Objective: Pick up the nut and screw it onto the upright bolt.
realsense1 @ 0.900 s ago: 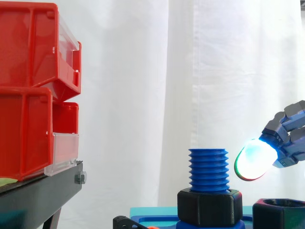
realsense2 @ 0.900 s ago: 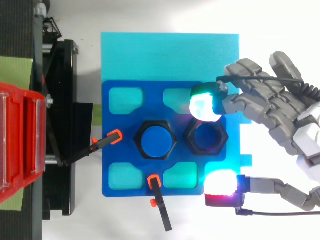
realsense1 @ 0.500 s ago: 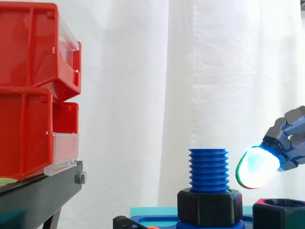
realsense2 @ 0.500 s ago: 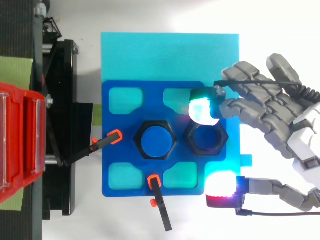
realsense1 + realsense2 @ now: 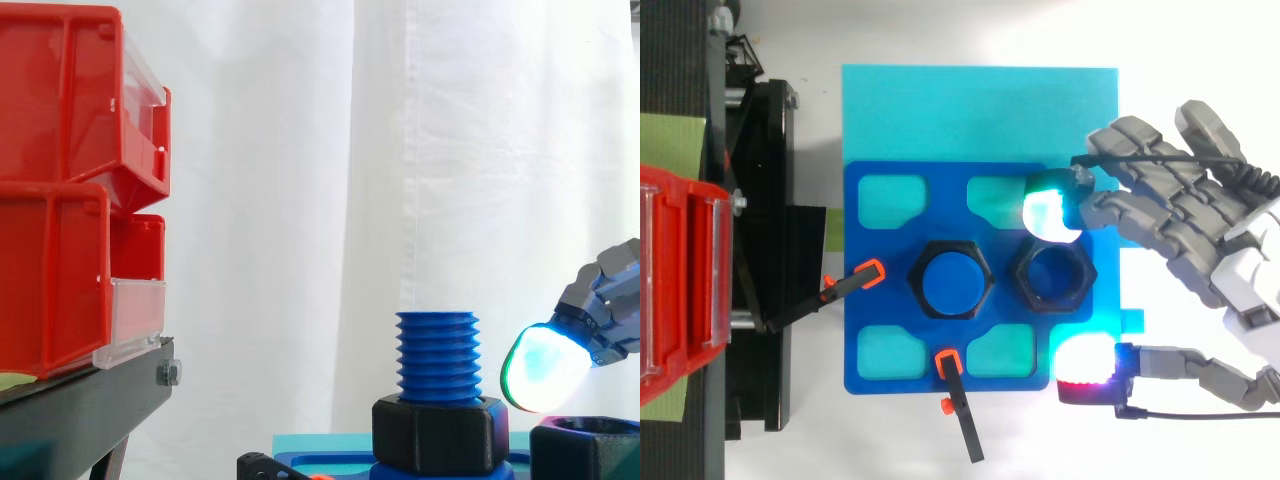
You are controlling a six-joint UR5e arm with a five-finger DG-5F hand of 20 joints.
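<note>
A blue upright bolt (image 5: 437, 353) (image 5: 955, 280) stands in the middle of the blue fixture plate (image 5: 880, 300), with a black hex collar round its base. The loose black nut (image 5: 1054, 279) (image 5: 585, 448) sits on the plate just right of the bolt. My hand (image 5: 1200, 250) hovers over the plate's right edge, fingers spread and nearly straight, holding nothing. One glowing fingertip (image 5: 1045, 212) hangs just above the nut's far rim, and the thumb's glowing pad (image 5: 1087, 365) lies on the near side. The nut lies between them, untouched.
Red bins (image 5: 70, 190) (image 5: 680, 290) sit on a black stand (image 5: 90, 400) at the left. Two black clamps with orange tips (image 5: 855, 280) (image 5: 952, 385) hold the plate's left and near edges. A cyan mat (image 5: 980, 110) lies under the plate.
The hand has sunk lower toward the nut. Its glowing fingertip now hangs just above the nut's rim, and the thumb pad has shifted slightly.
</note>
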